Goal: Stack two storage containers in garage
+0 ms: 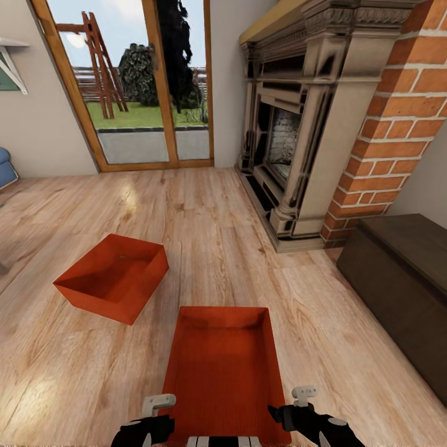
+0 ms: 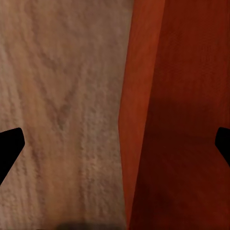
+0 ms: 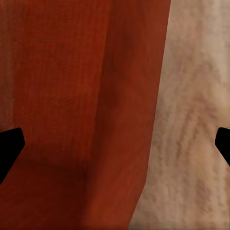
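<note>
Two orange-red lidless containers sit on the living room's light wood planks. The nearer container (image 1: 223, 366) lies straight in front of me; the other container (image 1: 115, 276) sits farther off to the left, turned at an angle. My left gripper (image 1: 156, 415) is at the near container's left wall and my right gripper (image 1: 299, 405) at its right wall. In the left wrist view the left gripper (image 2: 115, 146) is open, with the container's wall (image 2: 143, 120) standing between its fingers (image 2: 9, 148). The right gripper (image 3: 115, 146) is open astride the opposite wall (image 3: 129, 120). The garage is out of view.
A long dark brown bench chest (image 1: 403, 273) stands close at the right. Behind it rises the red brick fireplace (image 1: 292, 136). A wood-framed glass door (image 1: 143, 81) is ahead to the left, and a blue sofa edge (image 1: 5, 167) shows at far left. Wood planks (image 1: 310, 323) surround both containers.
</note>
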### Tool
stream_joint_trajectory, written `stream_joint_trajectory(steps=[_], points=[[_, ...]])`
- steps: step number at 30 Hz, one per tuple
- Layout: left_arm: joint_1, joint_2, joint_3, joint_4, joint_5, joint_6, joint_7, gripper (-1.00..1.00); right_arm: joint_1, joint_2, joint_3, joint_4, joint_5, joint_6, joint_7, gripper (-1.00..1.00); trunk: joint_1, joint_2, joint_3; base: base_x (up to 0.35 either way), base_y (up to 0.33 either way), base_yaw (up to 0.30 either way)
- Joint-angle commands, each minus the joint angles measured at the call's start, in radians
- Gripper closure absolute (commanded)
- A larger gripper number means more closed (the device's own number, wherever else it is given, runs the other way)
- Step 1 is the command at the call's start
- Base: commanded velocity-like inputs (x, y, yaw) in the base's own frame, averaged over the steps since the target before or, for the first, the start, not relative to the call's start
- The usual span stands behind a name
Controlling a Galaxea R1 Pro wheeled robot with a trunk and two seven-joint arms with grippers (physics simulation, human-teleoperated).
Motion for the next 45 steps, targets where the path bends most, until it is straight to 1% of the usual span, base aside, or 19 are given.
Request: stream_joint_trajectory(steps=[1, 22, 34, 45], points=[[0.000, -0.001, 0.002, -0.002, -0.002, 0.005, 0.001, -1.00, 0.000, 0.000, 0.000, -0.002, -0.003, 0.007, 0.003, -1.00, 0.000, 0.000, -0.001, 0.000, 0.000, 0.000], [0.000, -0.001, 0.002, -0.002, -0.002, 0.004, 0.001, -1.00, 0.000, 0.000, 0.000, -0.002, -0.002, 0.007, 0.003, -1.00, 0.000, 0.000, -0.001, 0.000, 0.000, 0.000], [0.000, -0.002, 0.002, -0.003, 0.001, -0.019, 0.001, -1.00, 0.000, -0.001, 0.000, -0.002, 0.000, 0.012, 0.005, -1.00, 0.000, 0.000, -0.001, 0.000, 0.000, 0.000], [0.000, -0.004, 0.002, -0.013, 0.000, -0.021, 0.001, -1.00, 0.000, -0.003, -0.002, -0.002, -0.001, 0.014, 0.005, -1.00, 0.000, 0.000, -0.001, 0.000, 0.000, 0.000]])
